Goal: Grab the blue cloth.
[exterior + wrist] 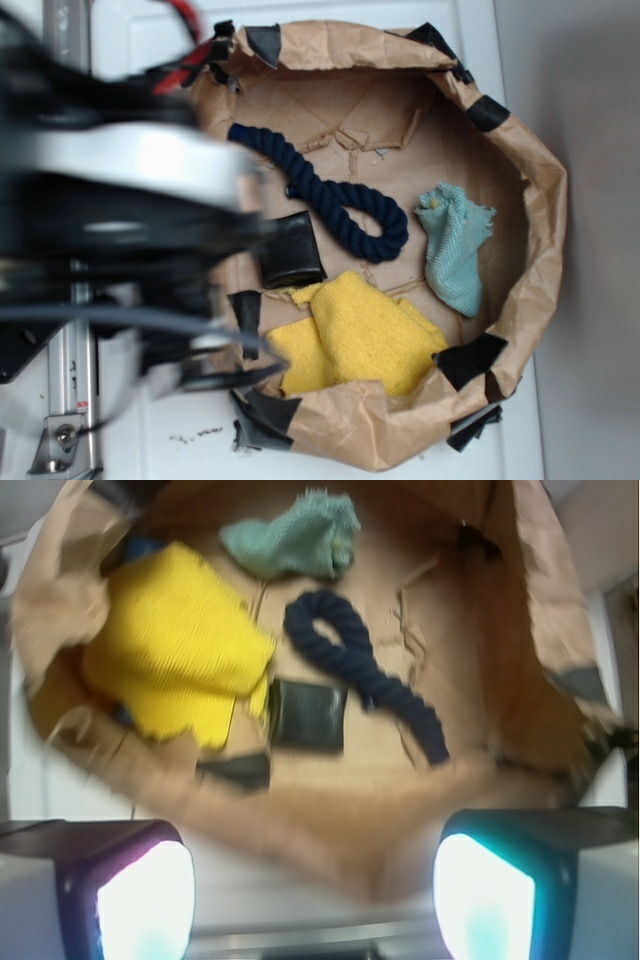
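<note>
Pale teal-blue terry cloth [456,247], oblong with frayed edges, is lying flat on the floor of a crumpled brown paper tray [540,180], close to the tray's far wall and touching nothing else. It is sitting loose and uncovered, so a straight descent onto it looks possible.

Dark navy twisted rope [330,200] is curling in a loop just beside the cloth, between it and the arm's side of the tray. Larger yellow knitted cloth [360,335] is lying folded near the cloth's lower end, apart from it. A small black square pad [290,250] is resting next to the rope. Black tape patches are holding the paper walls up so the contents are staying corralled.

Pincer [315,900] is hanging above the near rim of the tray, its two pads [145,900] standing wide apart with nothing between them. Judgement: reach phase only; the pincer needs to travel over the rope to get above the cloth, and snagging the rope loop is the main risk.
</note>
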You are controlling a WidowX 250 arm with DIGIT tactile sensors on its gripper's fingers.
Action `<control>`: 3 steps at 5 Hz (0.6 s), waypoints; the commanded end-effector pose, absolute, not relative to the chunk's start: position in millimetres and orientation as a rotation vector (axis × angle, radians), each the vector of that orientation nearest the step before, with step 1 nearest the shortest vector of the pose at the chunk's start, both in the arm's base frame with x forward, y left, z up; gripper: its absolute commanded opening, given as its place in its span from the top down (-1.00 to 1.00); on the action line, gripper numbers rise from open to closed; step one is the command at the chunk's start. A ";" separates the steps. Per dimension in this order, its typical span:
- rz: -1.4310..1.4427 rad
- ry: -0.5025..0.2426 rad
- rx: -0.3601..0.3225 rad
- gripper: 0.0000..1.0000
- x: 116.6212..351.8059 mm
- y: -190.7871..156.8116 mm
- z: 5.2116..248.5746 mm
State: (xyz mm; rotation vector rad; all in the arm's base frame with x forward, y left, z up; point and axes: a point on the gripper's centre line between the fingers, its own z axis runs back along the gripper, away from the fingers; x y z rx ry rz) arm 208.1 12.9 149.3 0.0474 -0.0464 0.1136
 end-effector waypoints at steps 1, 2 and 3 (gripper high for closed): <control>0.062 -0.229 0.034 -1.00 269.6 14.1 117.8; 0.059 -0.236 0.089 -1.00 290.8 17.7 108.6; 0.051 -0.261 0.100 -1.00 321.5 25.4 93.5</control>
